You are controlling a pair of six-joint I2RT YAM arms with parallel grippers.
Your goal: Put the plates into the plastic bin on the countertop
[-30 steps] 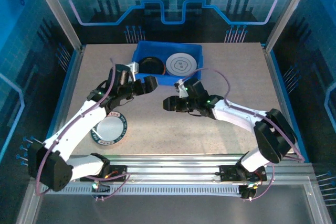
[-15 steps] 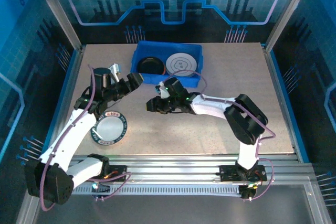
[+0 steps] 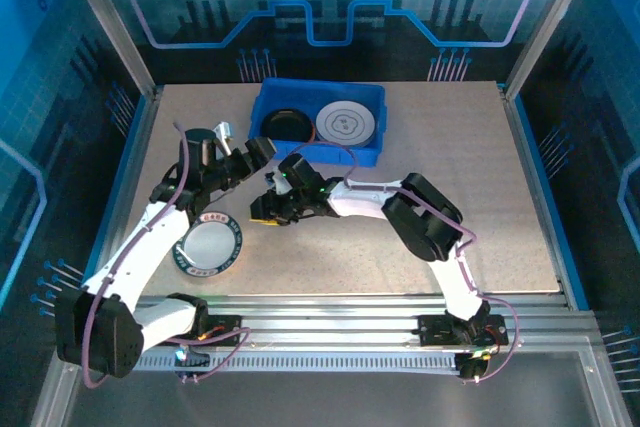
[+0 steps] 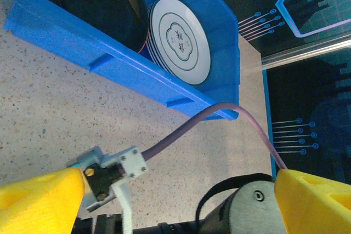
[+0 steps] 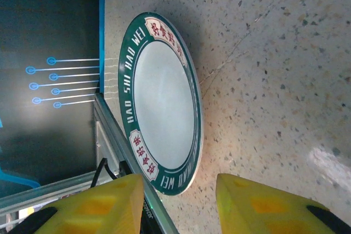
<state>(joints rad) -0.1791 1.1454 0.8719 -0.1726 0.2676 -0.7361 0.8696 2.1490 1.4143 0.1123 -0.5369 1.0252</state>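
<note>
Swinging over from mid-table, my right gripper [image 5: 178, 193], jaws narrowed to half-open and empty, now faces the green-rimmed plate [image 5: 162, 100] on the countertop [image 5: 285, 53]. Left gripper [image 4: 179, 184] gapes empty near the blue bin [image 4: 137, 69]. Grab next, probably.

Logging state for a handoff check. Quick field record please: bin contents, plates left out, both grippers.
bin: far centre of countertop
in bin: black plate left, white patterned plate right
outside bin: green-rimmed plate, flat on countertop, near left
left gripper: open, empty, by the bin's near-left corner
right gripper: open, empty, just short of the green-rimmed plate
</note>
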